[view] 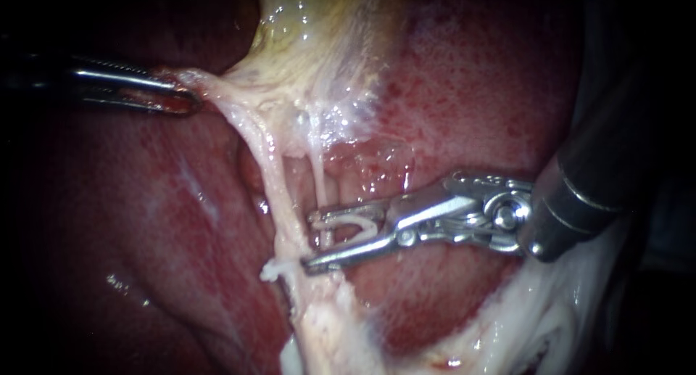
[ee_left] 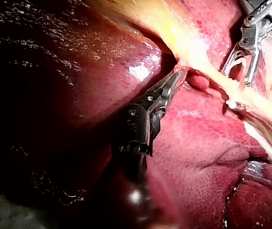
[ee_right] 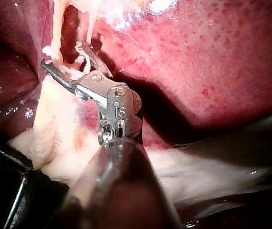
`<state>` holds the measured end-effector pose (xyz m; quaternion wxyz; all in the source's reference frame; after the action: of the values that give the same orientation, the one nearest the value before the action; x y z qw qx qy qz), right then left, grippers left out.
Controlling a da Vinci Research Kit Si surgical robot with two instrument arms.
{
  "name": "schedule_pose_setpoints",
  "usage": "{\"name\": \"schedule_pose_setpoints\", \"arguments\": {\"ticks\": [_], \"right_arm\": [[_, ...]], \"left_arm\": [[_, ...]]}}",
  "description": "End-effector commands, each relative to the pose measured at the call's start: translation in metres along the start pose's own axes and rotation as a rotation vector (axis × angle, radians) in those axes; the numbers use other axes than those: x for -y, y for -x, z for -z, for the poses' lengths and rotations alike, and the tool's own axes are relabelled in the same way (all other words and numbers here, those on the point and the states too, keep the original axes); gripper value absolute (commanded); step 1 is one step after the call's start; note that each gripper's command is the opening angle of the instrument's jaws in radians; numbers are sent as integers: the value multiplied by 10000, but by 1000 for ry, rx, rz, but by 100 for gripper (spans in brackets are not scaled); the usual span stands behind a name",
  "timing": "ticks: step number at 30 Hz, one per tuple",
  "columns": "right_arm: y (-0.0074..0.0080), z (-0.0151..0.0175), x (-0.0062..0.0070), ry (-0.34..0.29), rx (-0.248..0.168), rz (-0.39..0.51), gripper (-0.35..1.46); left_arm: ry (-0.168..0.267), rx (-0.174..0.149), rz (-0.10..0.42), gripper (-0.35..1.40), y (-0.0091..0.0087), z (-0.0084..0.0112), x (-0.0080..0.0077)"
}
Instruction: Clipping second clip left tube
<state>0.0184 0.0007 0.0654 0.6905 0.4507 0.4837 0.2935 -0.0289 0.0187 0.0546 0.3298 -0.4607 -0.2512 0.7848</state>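
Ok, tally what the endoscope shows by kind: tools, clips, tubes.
Tools: 2, left instrument and right instrument
Clips: 2, the clip in the right instrument and the white clip on the thick tube
Tubes: 2, thick tube and thin tube
Total: 6

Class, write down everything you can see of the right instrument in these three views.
The right instrument has a dark, smooth shaft coming in from the right, a shiny metal wrist joint and two slim metal jaws. The jaws stand apart, carrying a pale U-shaped clip between them. They reach across the liver and straddle a thin pale tube; the lower jaw's tip reaches the thicker pale strand beside it.
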Motion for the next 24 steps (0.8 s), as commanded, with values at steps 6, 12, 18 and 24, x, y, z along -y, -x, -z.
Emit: {"name": "schedule_pose_setpoints", "arguments": {"ticks": [6, 12, 18, 24], "right_arm": [[-4, -12, 2, -37, -5, -13, 50], [-9, -27, 8, -69, 16, -2, 49], [-11, -46, 15, -83, 17, 3, 49], [-16, -61, 27, -115, -13, 6, 49]], "left_arm": [[0, 0, 0, -35, 0, 0, 0], [0, 0, 0, -35, 0, 0, 0], [-1, 0, 0, -35, 0, -1, 0], [-1, 0, 0, -35, 0, -2, 1]]}}
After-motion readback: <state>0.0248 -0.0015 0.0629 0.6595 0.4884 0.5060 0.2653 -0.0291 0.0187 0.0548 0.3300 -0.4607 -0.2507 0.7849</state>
